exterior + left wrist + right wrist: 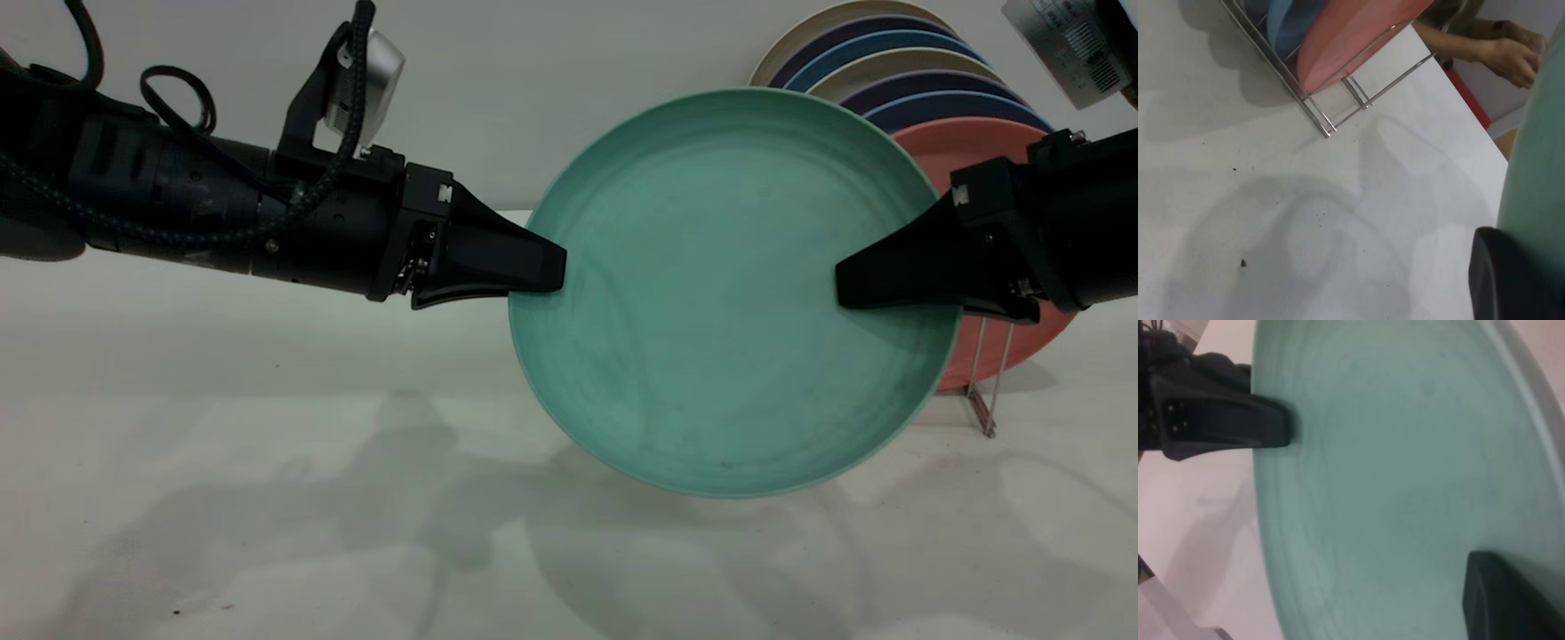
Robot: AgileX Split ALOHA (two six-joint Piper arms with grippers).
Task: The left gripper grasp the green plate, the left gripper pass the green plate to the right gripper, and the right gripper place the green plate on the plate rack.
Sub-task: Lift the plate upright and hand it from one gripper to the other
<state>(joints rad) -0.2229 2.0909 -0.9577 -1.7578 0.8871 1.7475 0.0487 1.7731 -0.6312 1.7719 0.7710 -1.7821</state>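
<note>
The green plate (711, 293) hangs upright above the table, its face to the exterior camera, held between the two arms. My left gripper (542, 267) is shut on its left rim. My right gripper (853, 284) is shut on its right rim, one finger lying flat on the plate's face. In the left wrist view the plate (1538, 153) is seen edge-on beside one finger (1505, 280). In the right wrist view the plate (1405, 473) fills the picture, with my own finger (1505, 600) on it and the left gripper (1271, 427) at the far rim. The plate rack (982, 391) stands behind at the right.
The rack (1331, 107) holds a salmon-pink plate (969, 142) in front and several dark blue and cream plates (889, 62) behind it. A person's hand (1511, 57) rests beyond the table edge (1465, 100). White tabletop (267, 444) lies below the plate.
</note>
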